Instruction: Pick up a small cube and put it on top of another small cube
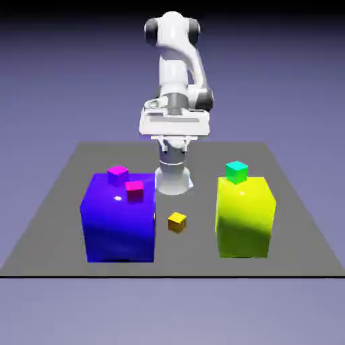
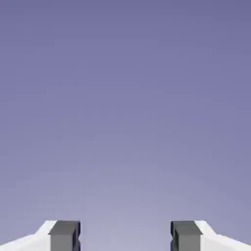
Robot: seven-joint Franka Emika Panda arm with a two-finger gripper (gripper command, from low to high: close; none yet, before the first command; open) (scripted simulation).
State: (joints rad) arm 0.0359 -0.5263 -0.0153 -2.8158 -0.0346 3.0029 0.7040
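Gripper [image 1: 174, 143], jaws wide apart with nothing between them, held high, presumably to clear the blue block [image 1: 121, 226] and yellow block [image 1: 244, 226] before descending; small yellow-orange cube [image 1: 177, 222] on the table [image 1: 192, 265] between them, probably reachable from above.

Setting assessed as a simulated robotics test scene, computer-rendered. Grounds: a white robot arm [image 1: 173, 74] rises from around the middle of a flat, dark grey surface [image 1: 195, 259]. Glossy, plainly coloured blocks stand toward the near edge: a blue block [image 1: 121, 219] near the left corner, a yellow block [image 1: 244, 219] near the right corner, in the exterior view. A smooth blue-violet backdrop [image 1: 290, 81] lies beyond the far edge and also fills the hand view behind the fingertips [image 2: 64, 238].
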